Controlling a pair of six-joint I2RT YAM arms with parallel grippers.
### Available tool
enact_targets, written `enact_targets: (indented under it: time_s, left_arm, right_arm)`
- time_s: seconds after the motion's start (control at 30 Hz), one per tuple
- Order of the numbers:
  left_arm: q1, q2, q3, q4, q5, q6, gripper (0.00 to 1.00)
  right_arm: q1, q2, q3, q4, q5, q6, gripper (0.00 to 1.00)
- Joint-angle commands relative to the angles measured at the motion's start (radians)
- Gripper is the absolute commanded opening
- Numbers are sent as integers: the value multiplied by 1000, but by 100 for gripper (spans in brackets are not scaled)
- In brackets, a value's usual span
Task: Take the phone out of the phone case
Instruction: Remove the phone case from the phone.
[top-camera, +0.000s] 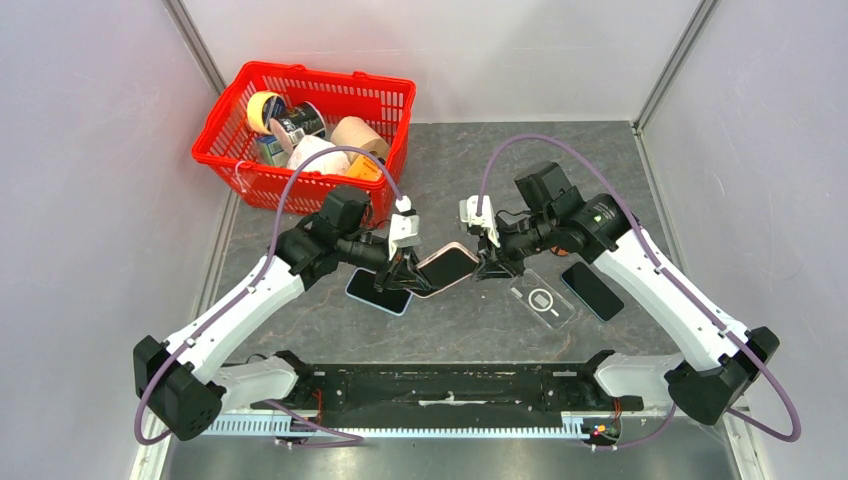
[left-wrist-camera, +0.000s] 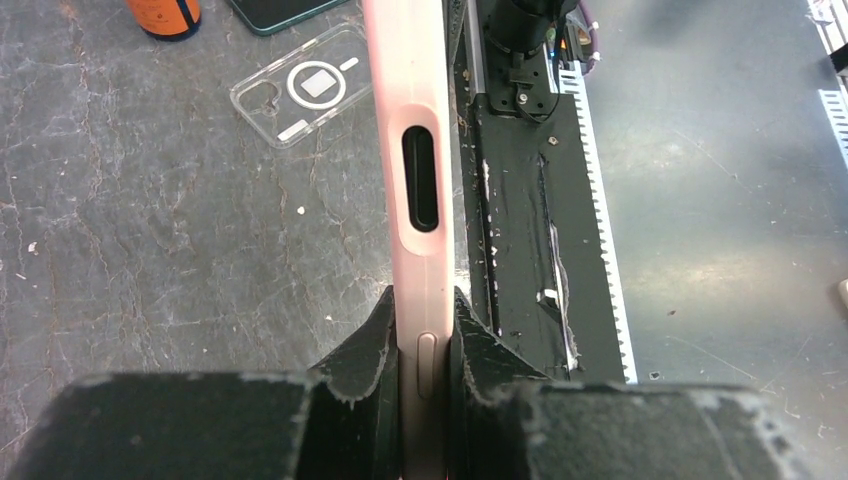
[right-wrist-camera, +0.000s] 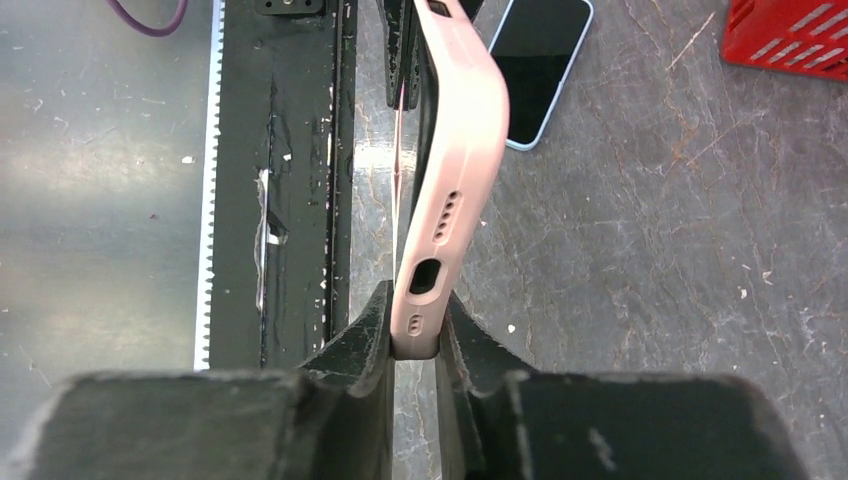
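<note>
The left tool (top-camera: 405, 268) is clenching 1 end of the pink phone case (left-wrist-camera: 415, 120) – the right tool (top-camera: 487, 262) is clamping the opposite end. The phone (top-camera: 449, 266) is sitting inside it, held above the bench (top-camera: 470, 330), with a clear case (top-camera: 541, 299) lying at 4 o'clock.

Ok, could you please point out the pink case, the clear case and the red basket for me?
pink case (left-wrist-camera: 410, 90), left wrist view, side edge above the cutout.
clear case (top-camera: 541, 299), top view, centre ring.
red basket (top-camera: 330, 73), top view, far rim.
</note>
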Motion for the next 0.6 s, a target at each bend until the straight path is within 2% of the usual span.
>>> enact_targets:
  time_s: [0.0,0.1,0.2,0.3,0.37,0.57]
  left_arm:
    - [6,-29,17,47,51,12,2]
    - [6,-27,25,10,92,67,2]
    - [5,-18,43,-115,193,231,2]
    - [6,-5,66,-322,271,513,2]
    - [5,5,80,-432,273,668,2]
    - [-10,34,138,-604,243,859,2]
  right_arm:
    - [-2,-4,18,-19,-48,-43,15]
    - [-4,1,25,-64,-66,-97,0]
    - [-3,12,34,-113,-96,-166,0]
    - [-3,28,48,-154,-138,-231,0]
    - [-4,40,52,-165,-156,-267,0]
    - [-2,93,74,-171,-195,-313,0]
